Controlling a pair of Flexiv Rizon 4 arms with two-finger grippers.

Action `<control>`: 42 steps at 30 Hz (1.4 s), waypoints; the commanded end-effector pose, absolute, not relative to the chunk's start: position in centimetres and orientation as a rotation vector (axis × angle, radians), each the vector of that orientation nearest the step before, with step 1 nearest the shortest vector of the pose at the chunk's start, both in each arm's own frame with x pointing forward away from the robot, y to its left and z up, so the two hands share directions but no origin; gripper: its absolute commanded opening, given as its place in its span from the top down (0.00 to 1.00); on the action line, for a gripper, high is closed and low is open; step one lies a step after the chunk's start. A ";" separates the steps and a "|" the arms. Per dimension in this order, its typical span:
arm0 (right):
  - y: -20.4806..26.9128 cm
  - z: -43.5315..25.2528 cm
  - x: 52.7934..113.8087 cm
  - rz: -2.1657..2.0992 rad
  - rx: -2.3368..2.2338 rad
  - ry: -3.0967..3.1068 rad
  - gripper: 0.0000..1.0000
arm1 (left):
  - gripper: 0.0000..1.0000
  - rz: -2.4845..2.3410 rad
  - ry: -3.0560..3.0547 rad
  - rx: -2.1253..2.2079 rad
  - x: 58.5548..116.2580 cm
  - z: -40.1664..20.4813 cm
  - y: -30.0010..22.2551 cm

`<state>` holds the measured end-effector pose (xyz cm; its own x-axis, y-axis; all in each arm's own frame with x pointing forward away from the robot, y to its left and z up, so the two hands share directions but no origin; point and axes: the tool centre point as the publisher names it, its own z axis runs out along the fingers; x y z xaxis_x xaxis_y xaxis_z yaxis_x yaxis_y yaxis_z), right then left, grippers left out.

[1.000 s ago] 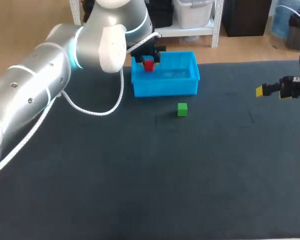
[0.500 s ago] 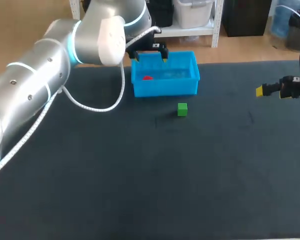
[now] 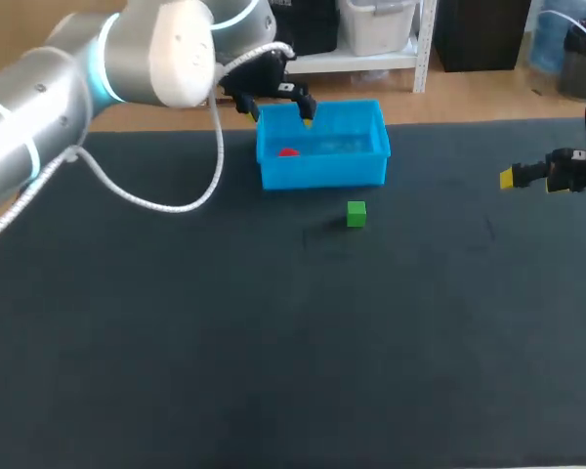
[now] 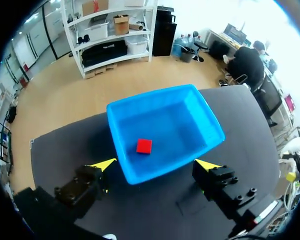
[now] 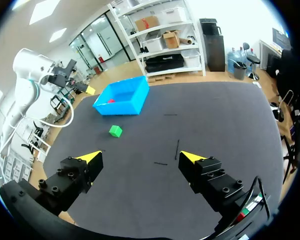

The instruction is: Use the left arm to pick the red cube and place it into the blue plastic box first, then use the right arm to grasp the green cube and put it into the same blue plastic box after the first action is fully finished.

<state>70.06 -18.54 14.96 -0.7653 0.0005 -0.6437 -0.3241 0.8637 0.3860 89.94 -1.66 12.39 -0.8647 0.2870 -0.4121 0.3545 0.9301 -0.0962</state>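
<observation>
The red cube (image 3: 288,152) lies loose on the floor of the blue plastic box (image 3: 373,166), toward its left side; in the left wrist view the red cube (image 4: 144,146) sits inside the blue box (image 4: 210,121). My left gripper (image 3: 275,108) hangs open above the box's rear left corner, holding nothing (image 4: 159,163). The green cube (image 3: 356,214) rests on the dark table just in front of the box, also seen as a green cube (image 5: 115,131) ahead of my right gripper (image 5: 140,157). That right gripper (image 3: 508,178) stands open at the table's right edge.
The dark table mat (image 3: 273,342) spreads wide in front of the box and cube. Thin marks (image 5: 176,149) lie on the mat ahead of the right gripper. My left arm's white cable (image 3: 166,200) droops over the table's left rear.
My left gripper let go of the red cube, which dropped into the blue box, then rose and drew back to the left. The right arm has kept still.
</observation>
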 end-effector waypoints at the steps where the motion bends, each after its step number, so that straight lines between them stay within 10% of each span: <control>1: -18.6 14.9 70.1 0.643 -0.235 2.371 0.00 | 0.00 -0.285 2.622 0.469 82.8 13.0 2.2; 42: -18.6 14.9 70.1 0.643 -0.235 2.371 0.00 | 0.00 -0.543 2.373 0.574 69.5 11.9 12.6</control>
<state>70.06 -18.54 14.96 -0.7653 0.0005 -0.6437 -0.3241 0.8637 0.3860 70.46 11.76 12.01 -0.7825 0.3490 -0.5156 0.5177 0.8247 -0.2275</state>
